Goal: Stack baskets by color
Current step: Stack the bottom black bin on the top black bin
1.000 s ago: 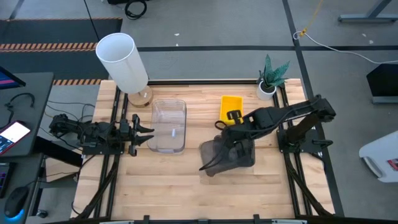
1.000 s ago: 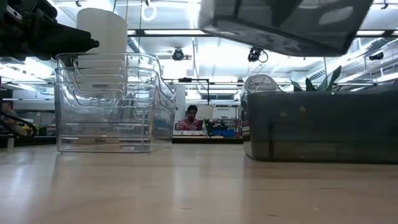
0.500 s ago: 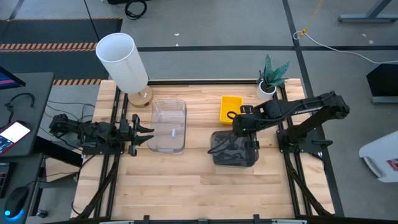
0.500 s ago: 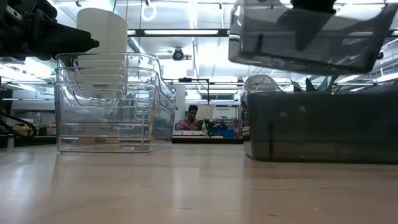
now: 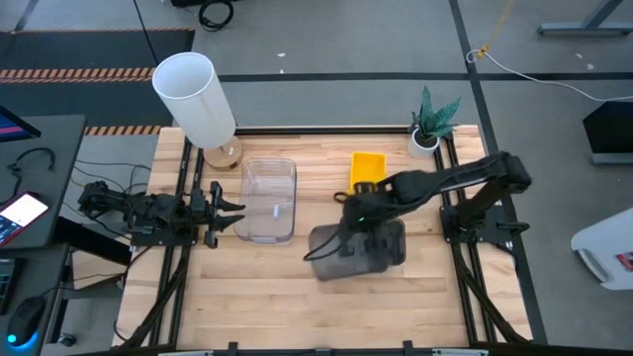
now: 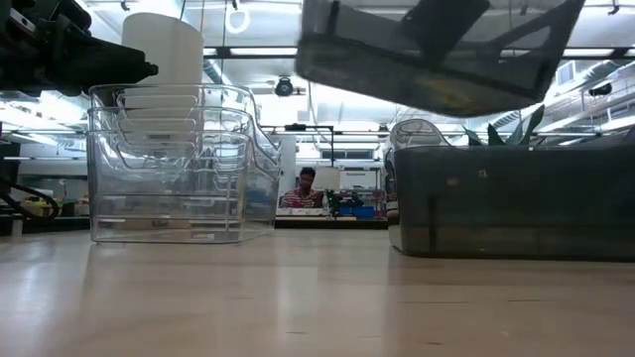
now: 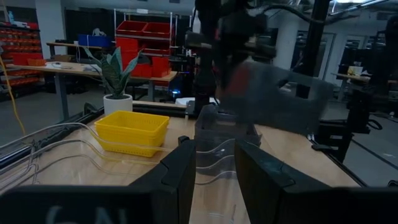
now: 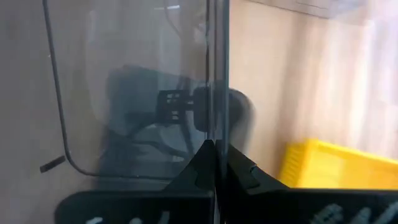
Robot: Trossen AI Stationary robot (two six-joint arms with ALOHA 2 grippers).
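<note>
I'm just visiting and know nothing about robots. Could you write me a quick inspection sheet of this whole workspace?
Surface: wooden table, bare at the front.
Job's things: clear baskets nested; yellow baskets at the back; one grey basket tilted in the air over the grey basket on the table.
Clutter: white cylinder, potted plant.
Grippers: right gripper shut on the raised basket's wall; left gripper open beside the clear baskets.
Cables: wires left of the table.
Surroundings: a person far behind.
</note>
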